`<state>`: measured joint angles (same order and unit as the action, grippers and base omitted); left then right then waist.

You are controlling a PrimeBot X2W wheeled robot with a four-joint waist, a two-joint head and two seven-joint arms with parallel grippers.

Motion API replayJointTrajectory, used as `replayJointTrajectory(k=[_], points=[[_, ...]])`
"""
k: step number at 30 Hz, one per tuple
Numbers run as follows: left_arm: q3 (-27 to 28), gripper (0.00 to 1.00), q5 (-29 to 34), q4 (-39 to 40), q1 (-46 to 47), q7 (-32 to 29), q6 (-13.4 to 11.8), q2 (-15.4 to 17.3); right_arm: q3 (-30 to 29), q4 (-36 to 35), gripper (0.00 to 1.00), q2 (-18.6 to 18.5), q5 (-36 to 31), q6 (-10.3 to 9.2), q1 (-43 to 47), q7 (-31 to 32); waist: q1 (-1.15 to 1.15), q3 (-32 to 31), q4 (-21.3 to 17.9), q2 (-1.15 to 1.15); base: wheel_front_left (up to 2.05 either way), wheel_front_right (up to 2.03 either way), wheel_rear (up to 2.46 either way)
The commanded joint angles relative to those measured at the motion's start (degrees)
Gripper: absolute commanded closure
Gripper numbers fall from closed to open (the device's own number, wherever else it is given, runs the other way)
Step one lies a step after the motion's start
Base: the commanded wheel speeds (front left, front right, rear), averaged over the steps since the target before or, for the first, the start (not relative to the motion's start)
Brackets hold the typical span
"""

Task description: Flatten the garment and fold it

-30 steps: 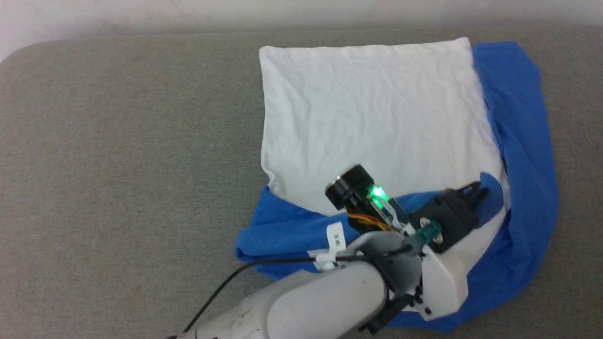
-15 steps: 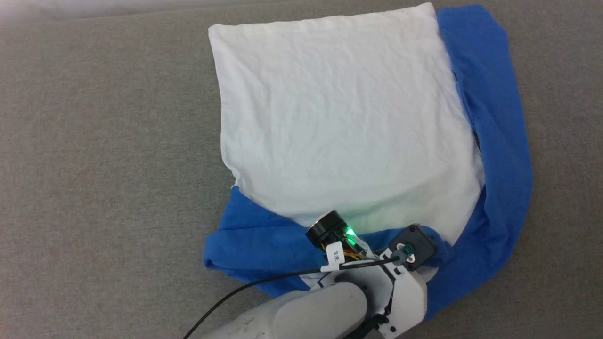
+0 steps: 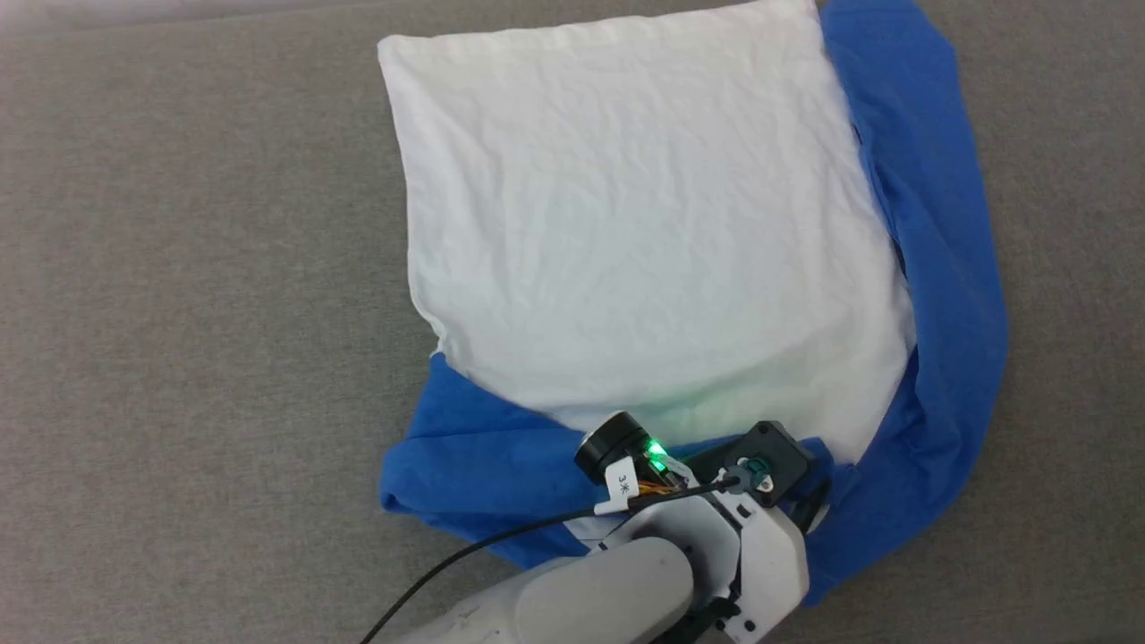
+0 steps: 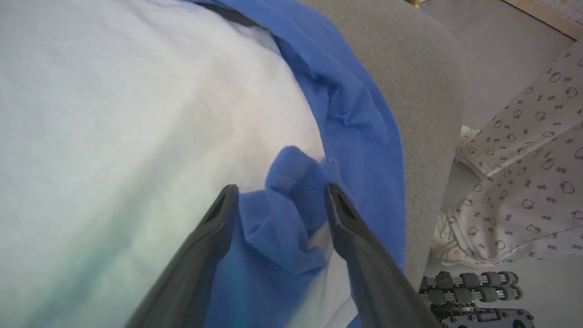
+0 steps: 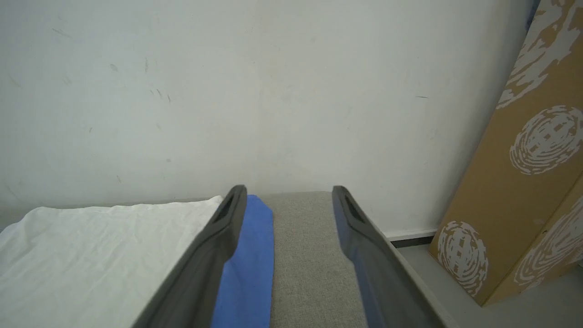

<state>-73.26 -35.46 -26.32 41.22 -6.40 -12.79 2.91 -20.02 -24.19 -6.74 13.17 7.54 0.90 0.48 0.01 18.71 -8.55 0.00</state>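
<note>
A white and blue T-shirt [image 3: 644,224] lies on a grey padded bench [image 3: 179,268]. Its white body is spread fairly flat, with fine wrinkles, and reaches away from the robot toward the far edge. Blue cloth shows along two sides. One rumpled band lies at the near edge, and one long strip runs near-to-far down the robot's right side.

The left arm [image 3: 626,581] reaches across to the near right corner of the shirt, where the two blue bands meet. In the left wrist view, the left pincer [image 4: 281,191] stands with its fingers apart, low over the cloth. A raised blue fold [image 4: 296,182] sits between the tips. It may brush one finger, but it is not squeezed.

The right pincer [image 5: 289,191] is also apart and holds nothing. It points toward a pale wall [image 5: 273,91]. Bare bench shows between its fingers, and the shirt lies to its left, with the blue strip passing under its left finger.

So the shirt sits directly under the left pincer and off to one side of the right one. The left arm looks much the nearer to the blue corner. The long blue strip, lying near-to-far, looks like the part still to be turned in over the white.
</note>
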Motion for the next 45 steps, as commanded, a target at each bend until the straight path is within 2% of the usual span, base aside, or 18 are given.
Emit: replayJointTrajectory(k=[1,10,15,17,21,27,29,32,36,38,40,45], points=[[-0.1,0.0,-2.1,1.6,0.5,1.5,-0.7,0.0,-0.1,-0.2,0.0,0.1,-0.2,-0.05,-0.3,0.3,-0.01,-2.1,1.7,0.0,0.0,0.0,0.0],[2.4,0.0,-10.9,7.0,6.2,11.6,-4.7,0.0,-0.2,-2.1,0.0,0.9,-1.4,-0.05,1.7,2.0,-0.01,-6.1,5.3,0.0,0.0,0.0,0.0],[7.9,0.0,-12.5,8.3,8.2,18.3,-8.4,0.3,0.1,-3.1,0.0,1.6,-1.9,-0.05,2.9,2.8,-0.01,-7.8,7.1,0.0,0.0,0.0,0.0],[10.5,0.0,-12.0,9.7,7.8,19.7,-9.9,2.6,0.5,-3.3,0.0,2.0,-2.1,-0.05,3.3,3.0,-0.01,-8.4,7.7,0.0,0.0,0.0,0.0],[16.0,0.0,-10.6,15.9,4.2,20.9,-14.7,10.5,1.1,-3.5,0.0,2.5,-2.4,-0.05,4.1,3.4,-0.01,-9.4,8.7,0.0,0.0,0.0,0.0],[26.5,0.0,-8.6,31.1,-7.1,21.3,-23.6,22.9,1.7,-3.4,0.0,3.1,-2.7,-0.05,5.4,3.7,-0.01,-10.4,10.0,0.0,0.0,0.0,0.0],[30.2,0.0,-7.5,36.4,-12.1,21.4,-26.2,25.9,2.0,-3.4,0.0,3.2,-2.7,-0.05,5.6,3.7,-0.01,-10.4,10.4,0.0,0.0,0.0,0.0],[35.0,0.0,-4.6,43.1,-19.7,21.4,-28.3,28.7,2.2,-3.2,0.0,3.4,-2.5,-0.05,6.0,3.7,-0.01,-10.4,11.1,0.0,0.0,0.0,0.0],[37.2,0.0,2.4,48.1,-27.8,21.4,-28.6,30.7,2.6,-2.8,0.0,3.6,-2.2,-0.05,6.2,3.6,-0.01,-10.0,11.9,0.0,0.0,0.0,0.0],[38.3,0.0,5.1,50.0,-31.0,21.4,-28.4,29.4,3.0,-2.5,0.0,3.7,-2.0,-0.05,6.3,3.5,-0.01,-9.8,12.2,0.0,0.0,0.0,0.0],[39.0,0.0,8.0,50.8,-33.8,21.4,-27.2,27.8,3.5,-2.1,0.0,3.7,-1.7,-0.05,6.4,3.4,-0.01,-9.6,12.4,0.0,0.0,0.0,0.0],[41.4,0.0,13.8,48.3,-40.6,21.4,-22.6,23.7,3.8,-0.6,0.0,3.8,-1.3,-0.05,7.4,3.0,-0.01,-9.5,12.7,0.0,0.0,0.0,0.0]])
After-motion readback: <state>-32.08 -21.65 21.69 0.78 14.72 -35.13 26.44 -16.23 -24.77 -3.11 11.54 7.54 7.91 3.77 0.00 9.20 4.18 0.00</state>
